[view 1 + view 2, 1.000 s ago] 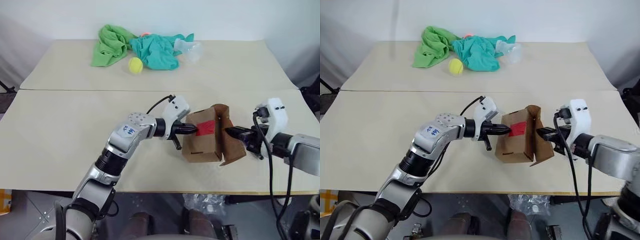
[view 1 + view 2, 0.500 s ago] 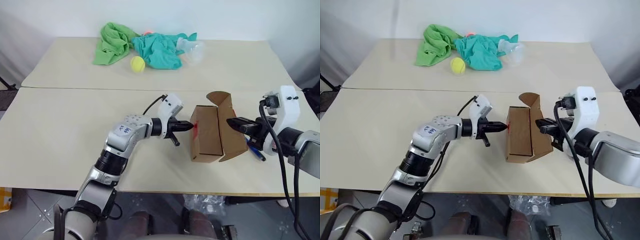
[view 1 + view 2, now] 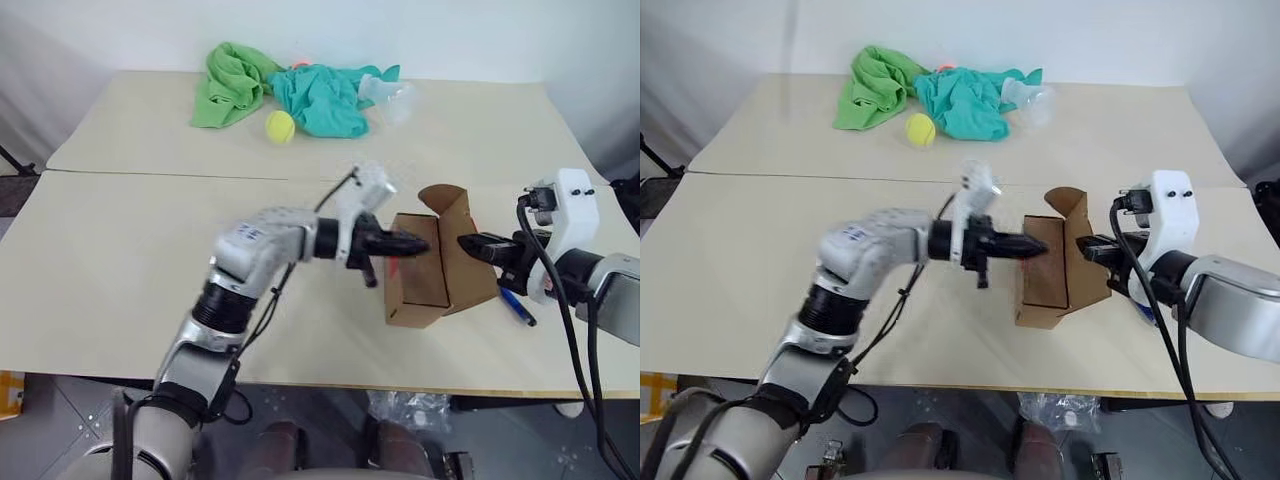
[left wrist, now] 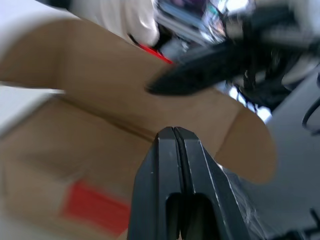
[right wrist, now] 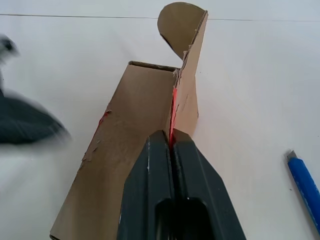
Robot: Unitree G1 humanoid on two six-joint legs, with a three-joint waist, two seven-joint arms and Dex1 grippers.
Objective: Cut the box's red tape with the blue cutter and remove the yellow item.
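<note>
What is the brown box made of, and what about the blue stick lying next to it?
The small brown box looks like matte cardboard: its edges are torn and fuzzy, and its flap folds up stiffly. The slim blue stick looks like smooth plastic with a slight shine, though I can't be sure. The yellow-green round ball at the back looks fuzzy, like felt.

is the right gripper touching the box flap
Touching. The right wrist view shows the right gripper shut on the edge of the box flap.
</note>
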